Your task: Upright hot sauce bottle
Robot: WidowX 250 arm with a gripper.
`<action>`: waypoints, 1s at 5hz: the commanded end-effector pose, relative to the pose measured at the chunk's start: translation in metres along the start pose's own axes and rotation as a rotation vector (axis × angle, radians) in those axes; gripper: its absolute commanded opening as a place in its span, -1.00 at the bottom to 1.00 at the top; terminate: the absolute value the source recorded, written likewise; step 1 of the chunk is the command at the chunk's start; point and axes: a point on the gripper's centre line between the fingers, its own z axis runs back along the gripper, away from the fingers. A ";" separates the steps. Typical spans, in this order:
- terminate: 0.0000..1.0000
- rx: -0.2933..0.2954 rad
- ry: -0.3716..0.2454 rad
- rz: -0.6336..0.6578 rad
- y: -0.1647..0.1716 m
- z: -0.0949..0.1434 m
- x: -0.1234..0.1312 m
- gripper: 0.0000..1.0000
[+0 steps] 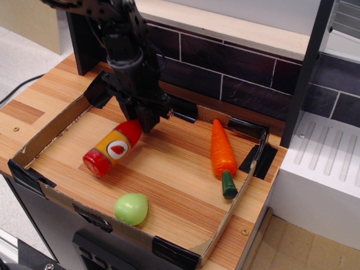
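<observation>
Black gripper [142,121] fingers are clamped around the neck of the hot sauce bottle [110,148], at the bottle's upper right end. The neck itself is hidden behind the fingers. The bottle lies tilted in the left half of the cardboard tray [50,135], neck end raised off the floor and the red base end low and toward the front left, apparently touching the wood.

Judgement on the step in hand: the bottle is partway through being tipped up. To finish cleanly, the neck should be swung up and over the base, with the base end kept on the tray floor as a pivot, and the grip held firm until the bottle stands square. The smooth plastic neck may slip or rotate in the fingers if the arc is hurried.

Clearances: the left tray wall is near the base end, so the pivot should not push the bottle further left. The green ball [131,208] sits near the front edge, apart from the bottle. The carrot [222,152] lies well apart on the right. Open floor remains between bottle and carrot.
</observation>
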 end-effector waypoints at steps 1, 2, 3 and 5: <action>-1.00 0.044 -0.278 0.034 0.015 0.056 0.022 -1.00; -1.00 0.036 -0.472 0.031 0.017 0.066 0.026 -1.00; -1.00 0.005 -0.555 0.019 0.018 0.071 0.034 -1.00; -1.00 0.043 -0.737 -0.013 0.015 0.073 0.038 -1.00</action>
